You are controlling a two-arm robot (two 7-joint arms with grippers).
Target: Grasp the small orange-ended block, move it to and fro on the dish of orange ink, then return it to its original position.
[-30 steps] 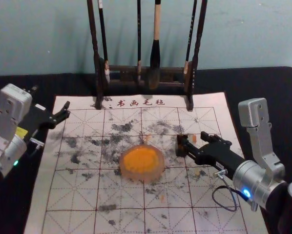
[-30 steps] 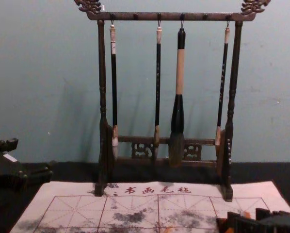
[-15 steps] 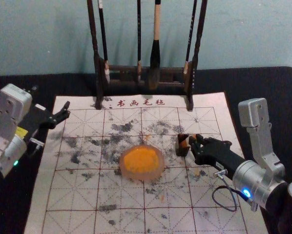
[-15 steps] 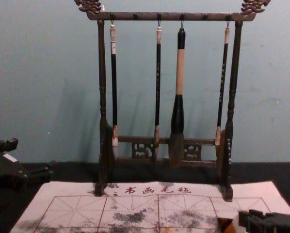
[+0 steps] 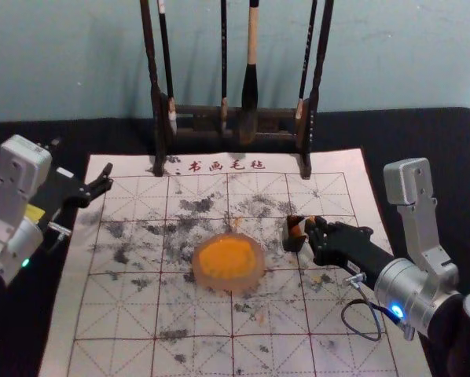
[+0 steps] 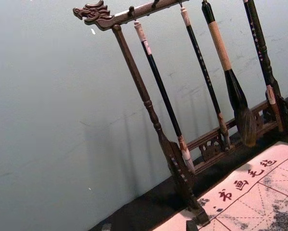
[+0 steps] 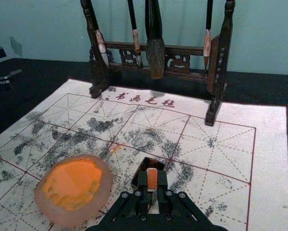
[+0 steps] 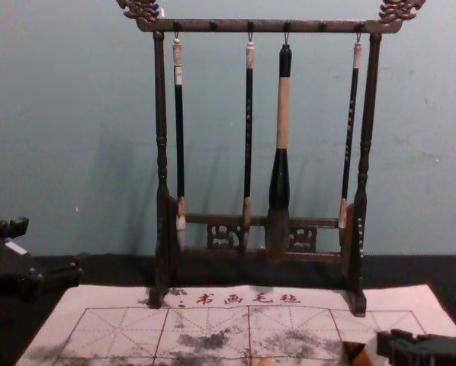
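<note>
- The dish of orange ink (image 5: 261, 263) sits on the gridded felt mat (image 5: 196, 345), with orange ink (image 5: 227, 258) across its middle.
- The small orange-ended block (image 7: 152, 178) is to the right of the dish and a little farther back, near it but apart.
- The right gripper (image 5: 312, 230) is at work to the right of the dish, its fingers drawn in to the block's width and pinching the block from both sides; the orange end points away from the gripper.
- A dark box (image 5: 293, 243) stands between the dish and the right gripper. The orange end is at its mouth; whether the two touch, I cannot tell.
- The left gripper (image 5: 81, 163) is parked well to the left of the dish and farther back, its fingers spread wide with nothing between them.
- Behind the dish stands a dark wooden rack (image 8: 228, 26) with four brushes hanging from it, the thickest brush (image 8: 283, 114) third from the left.
- Black smudges mark the mat around the dish.
</note>
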